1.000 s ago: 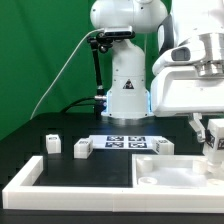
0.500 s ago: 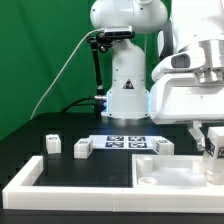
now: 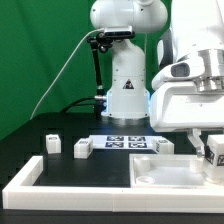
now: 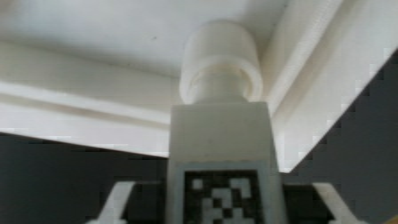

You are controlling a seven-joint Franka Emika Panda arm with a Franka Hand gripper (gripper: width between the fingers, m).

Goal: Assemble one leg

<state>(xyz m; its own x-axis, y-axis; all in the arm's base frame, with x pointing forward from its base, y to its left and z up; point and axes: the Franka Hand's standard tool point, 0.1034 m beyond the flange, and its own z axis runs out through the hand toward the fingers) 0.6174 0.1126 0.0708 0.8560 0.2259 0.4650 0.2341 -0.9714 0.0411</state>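
My gripper [image 3: 214, 154] is at the exterior view's right, shut on a white leg [image 3: 216, 151] with a black-and-white tag. It holds the leg just above the right end of the wide white tray-shaped piece [image 3: 60, 186]. In the wrist view the gripper [image 4: 219, 206] clamps the leg [image 4: 222, 130] between both fingers [image 4: 125, 200]. The leg's rounded end points at an inner corner of the tray-shaped piece [image 4: 89, 70]. Whether the leg touches that piece I cannot tell.
Three more small white legs stand on the black table: two at the left [image 3: 52, 143] [image 3: 81, 148] and one right of the middle. The marker board [image 3: 125, 142] lies behind them, before the robot base [image 3: 125, 90].
The gripper, still holding the leg, has moved lower, closer to the tray-shaped piece. The loose legs have not moved.
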